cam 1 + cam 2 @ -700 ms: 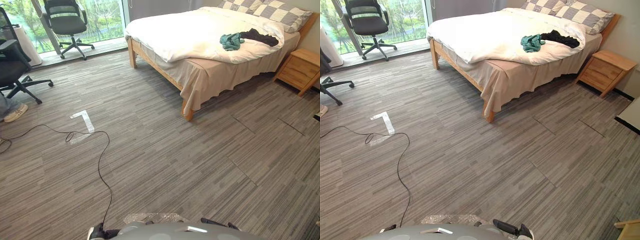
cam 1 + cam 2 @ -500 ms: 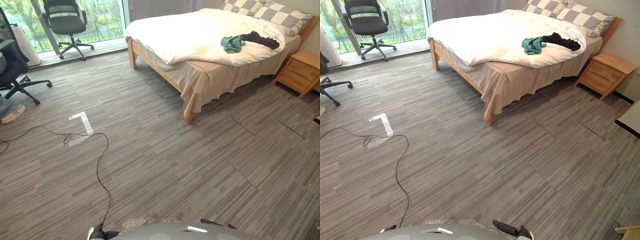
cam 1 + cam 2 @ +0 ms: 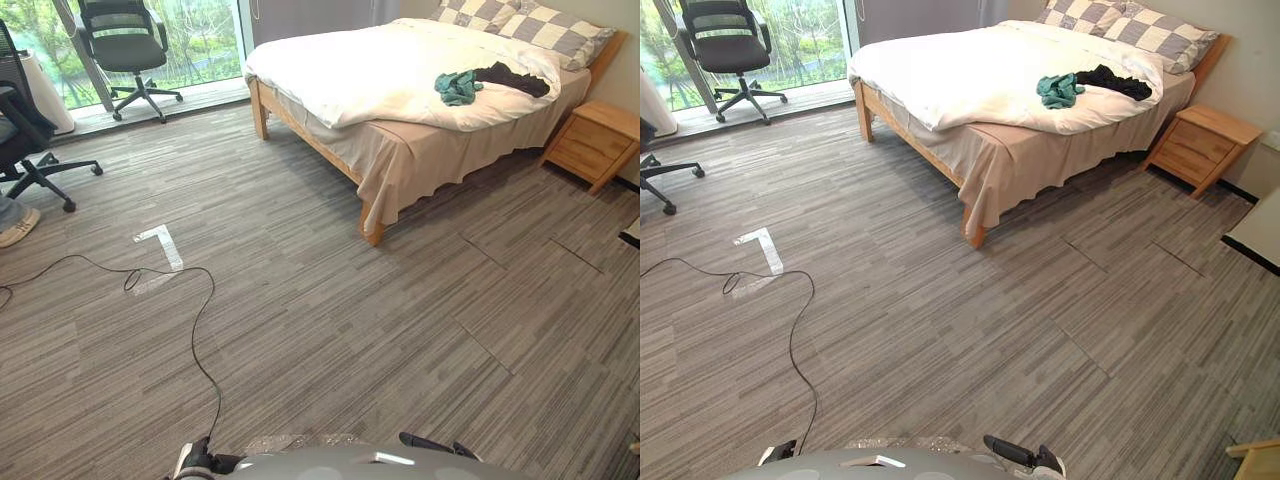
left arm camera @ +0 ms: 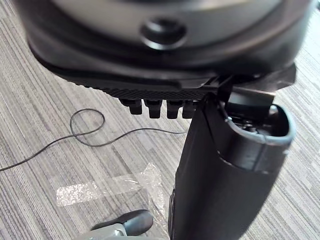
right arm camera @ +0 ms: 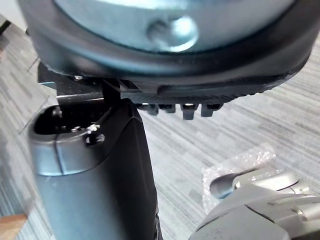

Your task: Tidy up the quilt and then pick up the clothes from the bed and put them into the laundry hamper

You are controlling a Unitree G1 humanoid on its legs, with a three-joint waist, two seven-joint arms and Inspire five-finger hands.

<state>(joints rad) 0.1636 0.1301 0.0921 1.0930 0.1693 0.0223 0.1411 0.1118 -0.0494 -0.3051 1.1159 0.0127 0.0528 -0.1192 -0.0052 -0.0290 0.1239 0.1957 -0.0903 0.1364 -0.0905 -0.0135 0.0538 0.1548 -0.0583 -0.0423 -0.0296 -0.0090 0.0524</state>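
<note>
Pose log: left hand (image 4: 225,170) points downward, thumb standing straight out from the dark palm, fingers (image 4: 153,108) showing as a short, uncurled row beside it, nothing held. The right hand (image 5: 95,170) mirrors this, thumb extended, fingers (image 5: 188,110) relaxed in a row, empty.

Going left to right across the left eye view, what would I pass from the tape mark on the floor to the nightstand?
tape mark → bed's near corner leg → teal garment → black garment → nightstand
</note>
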